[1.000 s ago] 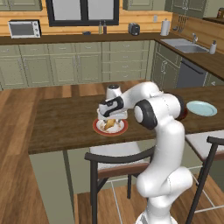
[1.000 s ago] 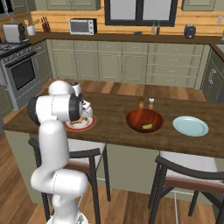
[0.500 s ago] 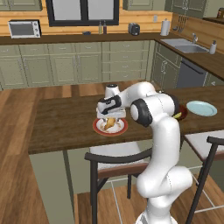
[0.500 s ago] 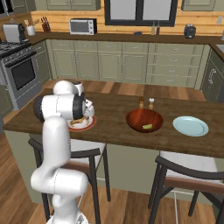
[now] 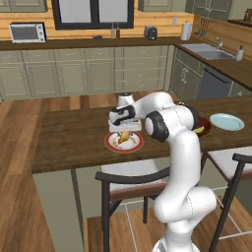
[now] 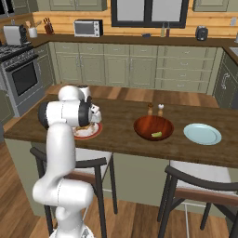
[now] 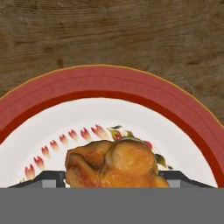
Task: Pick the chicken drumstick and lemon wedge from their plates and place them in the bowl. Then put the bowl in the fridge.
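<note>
The golden-brown chicken drumstick (image 7: 114, 164) is held just above the white plate with the red-brown rim (image 7: 109, 81), also seen from the left base (image 5: 124, 136). My gripper (image 5: 124, 129) is closed on it, and the two dark fingertips (image 7: 43, 178) stand close on either side of the meat. The reddish-brown bowl (image 6: 154, 125) sits mid-counter with the yellow-green lemon wedge (image 6: 157, 135) inside. To its right lies the light blue plate (image 6: 202, 134), bare. My arm hides most of the red-rimmed plate (image 6: 94, 132) from the right base. The fridge is out of view.
Two small shakers (image 6: 155, 109) stand just behind the bowl. Dark chairs (image 5: 130, 179) are tucked under the counter's near edge. Green cabinets, a stove (image 6: 21, 76) and a sink counter (image 5: 211, 54) line the walls beyond the wooden island (image 5: 74, 133).
The hand has risen slightly over the red-rimmed plate, with the fingers drawn closer round the drumstick. Bowl, lemon wedge and blue plate are where they were.
</note>
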Robot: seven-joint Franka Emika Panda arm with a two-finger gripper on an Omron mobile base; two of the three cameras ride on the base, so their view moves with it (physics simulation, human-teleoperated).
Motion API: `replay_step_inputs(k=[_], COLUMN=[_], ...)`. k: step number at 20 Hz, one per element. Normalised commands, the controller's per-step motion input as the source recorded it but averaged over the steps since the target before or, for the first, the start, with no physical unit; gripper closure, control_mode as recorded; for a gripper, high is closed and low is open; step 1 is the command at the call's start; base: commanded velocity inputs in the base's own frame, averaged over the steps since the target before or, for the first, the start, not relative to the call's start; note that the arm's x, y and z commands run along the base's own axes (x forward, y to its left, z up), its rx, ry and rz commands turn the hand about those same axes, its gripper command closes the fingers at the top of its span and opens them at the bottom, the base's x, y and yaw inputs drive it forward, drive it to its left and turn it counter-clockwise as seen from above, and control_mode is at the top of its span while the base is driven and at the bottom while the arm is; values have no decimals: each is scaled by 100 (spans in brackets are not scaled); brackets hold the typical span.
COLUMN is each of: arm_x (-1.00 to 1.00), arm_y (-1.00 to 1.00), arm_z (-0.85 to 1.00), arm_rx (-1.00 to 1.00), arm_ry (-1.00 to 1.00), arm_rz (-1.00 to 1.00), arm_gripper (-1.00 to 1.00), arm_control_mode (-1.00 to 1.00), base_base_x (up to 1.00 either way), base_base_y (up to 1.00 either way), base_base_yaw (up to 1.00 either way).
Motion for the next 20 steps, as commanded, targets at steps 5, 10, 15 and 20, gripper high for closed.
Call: replay_step_inputs(k=[5, 10, 15, 20], arm_x=[-4, -9, -14, -27], arm_y=[-38, -97, -97, -100], arm_z=[5, 53, 49, 22], arm_rx=[0, 5, 0, 0], arm_ry=[-1, -6, -10, -22], arm_rz=[-1, -3, -7, -6], arm_gripper=[100, 100, 100, 100], arm_control_mode=[-100, -100, -100, -100], base_base_x=[0, 0, 0, 0], base_base_y=[0, 0, 0, 0], base_base_yaw=[0, 0, 0, 0])
